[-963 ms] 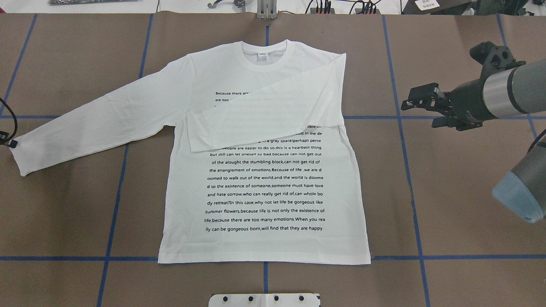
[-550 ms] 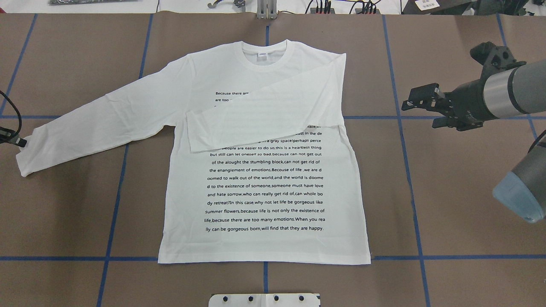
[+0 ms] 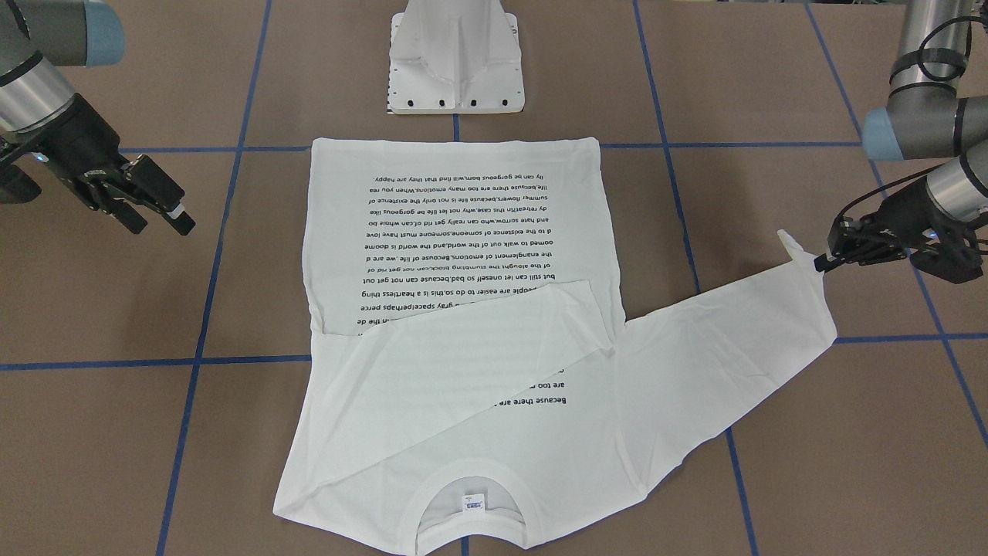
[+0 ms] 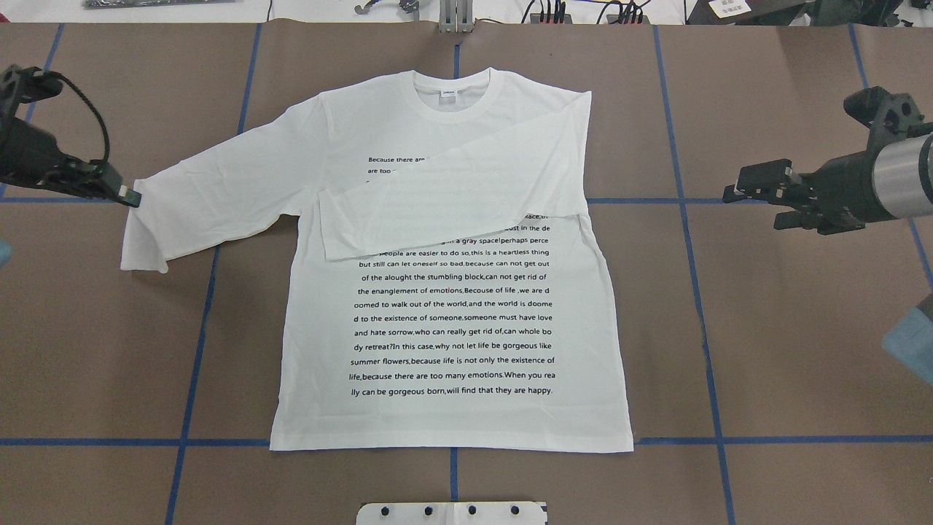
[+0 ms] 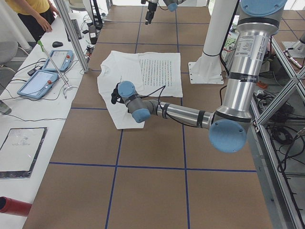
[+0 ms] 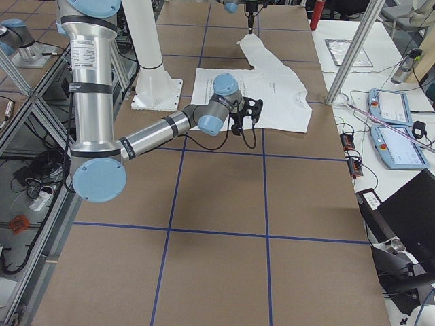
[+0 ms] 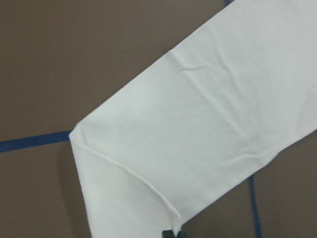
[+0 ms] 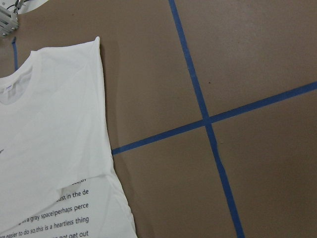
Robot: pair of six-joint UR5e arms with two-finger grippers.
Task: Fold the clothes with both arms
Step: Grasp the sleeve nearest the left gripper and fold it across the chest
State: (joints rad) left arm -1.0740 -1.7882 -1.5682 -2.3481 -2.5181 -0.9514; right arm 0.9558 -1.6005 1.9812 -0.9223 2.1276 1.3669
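Brown worktop [image 4: 787, 350] is occupied centrally by the T-shirt [image 4: 452, 321]: right sleeve [image 4: 452, 204] is folded across, left sleeve [image 4: 219, 193] is clamped at its cuff by the left tool [image 4: 130, 195]; right tool [image 4: 754, 195] is held parted, empty. Body folds are judged outstanding.

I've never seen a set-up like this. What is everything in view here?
shirt: one, white with black text, flat mid-table; one sleeve folded across the chest, the other stretched sideways
table: one, brown, under everything
tape lines: several, blue, a grid on the table
pedestal: one, white, at the robot's edge of the table
tablets: two, blue-grey, on the side bench
person: one, yellow top, beside that bench
left arm: one, silver-grey, reaching to the stretched sleeve
right arm: one, silver-grey, beside the shirt
left pincer: black, shut on the shirt's cuff
right pincer: black, open, empty
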